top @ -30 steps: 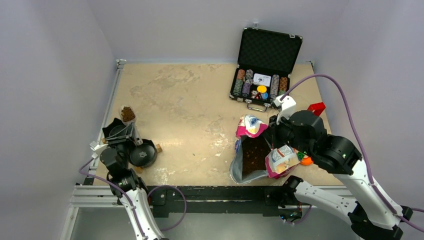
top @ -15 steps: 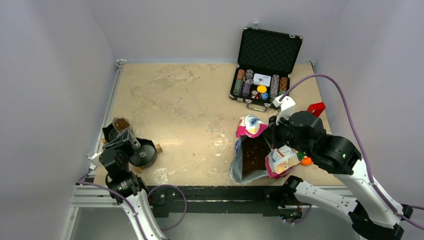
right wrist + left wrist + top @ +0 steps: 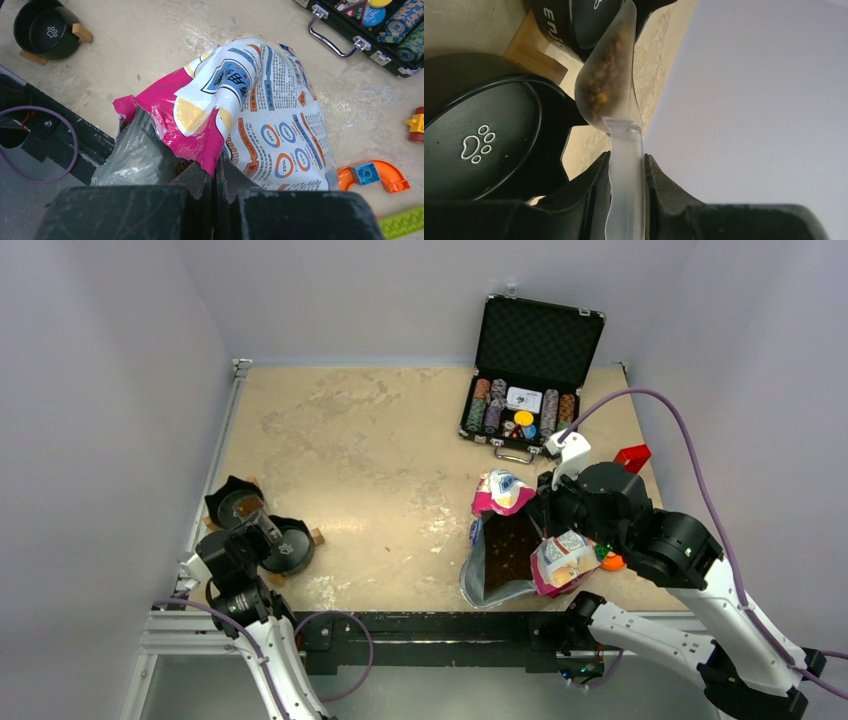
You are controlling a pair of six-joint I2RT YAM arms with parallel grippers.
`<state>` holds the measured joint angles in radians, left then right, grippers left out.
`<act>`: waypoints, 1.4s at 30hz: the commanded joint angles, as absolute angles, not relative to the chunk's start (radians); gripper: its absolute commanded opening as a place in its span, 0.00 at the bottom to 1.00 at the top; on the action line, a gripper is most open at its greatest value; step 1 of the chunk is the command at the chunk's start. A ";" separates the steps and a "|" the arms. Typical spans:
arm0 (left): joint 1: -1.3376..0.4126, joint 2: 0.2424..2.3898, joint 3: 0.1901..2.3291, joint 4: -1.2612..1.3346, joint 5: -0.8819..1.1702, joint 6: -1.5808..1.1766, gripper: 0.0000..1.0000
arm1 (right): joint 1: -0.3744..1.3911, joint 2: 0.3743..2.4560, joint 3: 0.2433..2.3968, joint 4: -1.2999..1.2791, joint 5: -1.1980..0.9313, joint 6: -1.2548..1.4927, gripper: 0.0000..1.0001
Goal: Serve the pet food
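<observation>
My left gripper (image 3: 626, 159) is shut on the handle of a clear plastic scoop (image 3: 610, 70) that is loaded with pet food (image 3: 605, 75), small brown kibble. In the top view the scoop (image 3: 248, 507) hangs over the far-left black bowl (image 3: 220, 506), with a second black bowl (image 3: 290, 550) just to its right. The paw-print bowl (image 3: 479, 145) lies left of the scoop in the left wrist view. My right gripper (image 3: 216, 169) is shut on the pink edge of the open pet food bag (image 3: 265, 100), whose mouth shows kibble (image 3: 508, 552).
An open black case of poker chips (image 3: 528, 390) stands at the back right. A red block (image 3: 632, 455) and an orange toy piece (image 3: 372, 175) lie to the right of the bag. Wooden feet (image 3: 317, 536) stick out from the bowl stand. The left wall is close to the bowls.
The left arm has drawn the loaded scoop toward the near edge, from beyond the far-left bowl to over it. The right arm and the bag have not moved.
</observation>
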<state>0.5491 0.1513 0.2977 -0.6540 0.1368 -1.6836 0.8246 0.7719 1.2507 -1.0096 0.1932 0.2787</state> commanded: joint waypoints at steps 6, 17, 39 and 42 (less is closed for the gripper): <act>0.555 0.223 0.388 -0.681 0.076 -1.747 0.00 | 0.833 0.744 1.322 -0.864 0.217 0.267 0.00; 0.555 0.377 0.470 -0.728 0.100 -1.772 0.00 | 0.831 0.748 1.322 -0.863 0.235 0.260 0.00; 0.556 0.877 0.891 -1.065 0.112 -1.677 0.00 | 0.831 0.747 1.319 -0.863 0.270 0.244 0.00; 0.557 0.929 0.948 -1.112 0.104 -1.687 0.00 | 0.831 0.747 1.321 -0.859 0.274 0.240 0.00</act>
<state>0.5495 0.8761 0.8497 -1.0134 0.1032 -1.7054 0.8246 0.7723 1.2510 -1.0031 0.2329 0.2630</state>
